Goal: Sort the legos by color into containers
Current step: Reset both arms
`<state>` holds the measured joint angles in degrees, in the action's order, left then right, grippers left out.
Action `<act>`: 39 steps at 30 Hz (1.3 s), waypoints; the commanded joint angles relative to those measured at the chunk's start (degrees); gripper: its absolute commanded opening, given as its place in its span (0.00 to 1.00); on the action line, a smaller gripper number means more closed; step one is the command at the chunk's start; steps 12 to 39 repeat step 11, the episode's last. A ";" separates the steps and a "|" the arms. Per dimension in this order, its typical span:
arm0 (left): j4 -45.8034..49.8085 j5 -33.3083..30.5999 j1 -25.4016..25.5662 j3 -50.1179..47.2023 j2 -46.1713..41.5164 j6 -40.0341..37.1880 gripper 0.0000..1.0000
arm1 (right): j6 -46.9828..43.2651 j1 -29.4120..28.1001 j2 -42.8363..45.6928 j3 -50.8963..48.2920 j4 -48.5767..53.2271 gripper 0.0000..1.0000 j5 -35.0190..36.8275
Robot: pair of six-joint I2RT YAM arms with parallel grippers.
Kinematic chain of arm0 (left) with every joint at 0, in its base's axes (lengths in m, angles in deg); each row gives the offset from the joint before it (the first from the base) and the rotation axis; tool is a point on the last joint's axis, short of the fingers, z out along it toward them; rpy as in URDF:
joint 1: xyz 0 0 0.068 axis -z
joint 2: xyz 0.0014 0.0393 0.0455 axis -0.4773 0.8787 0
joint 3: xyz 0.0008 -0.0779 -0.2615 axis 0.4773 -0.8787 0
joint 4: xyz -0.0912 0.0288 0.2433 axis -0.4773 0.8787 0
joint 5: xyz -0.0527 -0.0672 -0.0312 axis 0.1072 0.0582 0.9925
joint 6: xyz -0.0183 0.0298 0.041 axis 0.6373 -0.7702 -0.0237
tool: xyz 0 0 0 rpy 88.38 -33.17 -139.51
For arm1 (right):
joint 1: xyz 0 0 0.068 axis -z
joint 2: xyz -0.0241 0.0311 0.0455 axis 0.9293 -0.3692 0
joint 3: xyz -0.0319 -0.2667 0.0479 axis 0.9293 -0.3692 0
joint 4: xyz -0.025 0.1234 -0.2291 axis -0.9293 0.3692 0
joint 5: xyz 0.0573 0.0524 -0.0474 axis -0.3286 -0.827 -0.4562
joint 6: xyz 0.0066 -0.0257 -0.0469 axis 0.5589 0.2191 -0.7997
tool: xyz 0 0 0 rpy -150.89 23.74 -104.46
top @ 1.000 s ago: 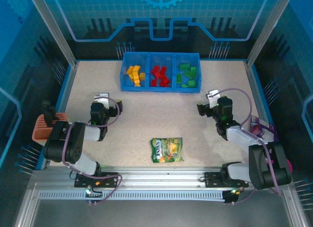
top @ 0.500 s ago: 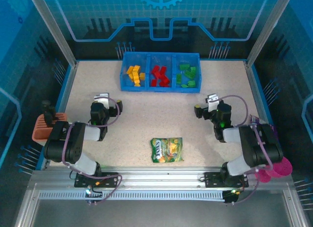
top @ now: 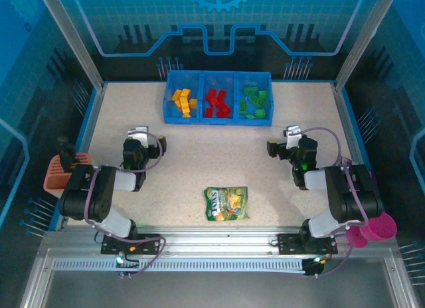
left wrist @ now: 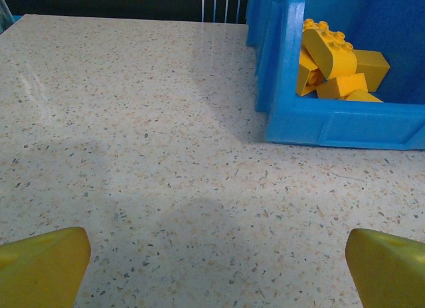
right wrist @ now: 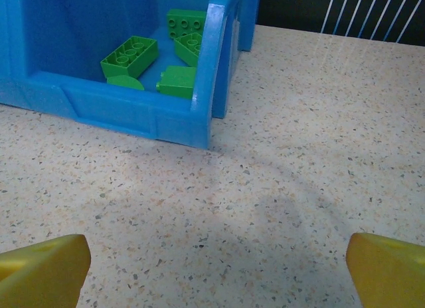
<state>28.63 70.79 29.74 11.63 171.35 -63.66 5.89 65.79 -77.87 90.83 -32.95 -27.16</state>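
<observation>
**Fingers (left wrist: 41, 267) wide apart on both arms, legos (top: 211, 109) sorted in the tray (top: 218, 120)**

Yellow fingertips of the left gripper (left wrist: 214, 271) stand far from each other at the two lower corners of its wrist view. Between them is only the bare speckled table (left wrist: 133, 155). The right gripper (right wrist: 214, 271) is the same: its two fingers (right wrist: 388, 271) are spread and they hold nothing.

Seen from above, both grippers hang over the table and point toward the blue tray at the far side, well apart from it. The tray has three compartments side by side. The yellow-orange legos (top: 182, 101) lie in the left one, the red legos (top: 218, 101) in the middle one, and the green legos (top: 254, 102) in the right one. Each wrist view looks at one front corner of the tray, with yellow blocks piled behind the wall on the left and green blocks on the right.

A green-yellow candy bag (top: 226, 203) lies flat near the front edge, between the two arms. A pink cup (top: 378, 227) is beside the right arm, and an orange-brown basket (top: 58, 172) is beside the left arm.
</observation>
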 commanded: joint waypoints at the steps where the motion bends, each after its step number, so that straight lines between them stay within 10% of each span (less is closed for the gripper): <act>1: -0.59 0.99 -0.53 0.78 -0.10 0.32 0.99 | 0.33 0.09 -0.02 0.81 -1.57 1.00 -0.49; 39: -0.50 1.44 -0.71 0.74 -0.09 0.41 0.99 | 0.62 0.24 -0.11 0.79 -1.62 1.00 -0.66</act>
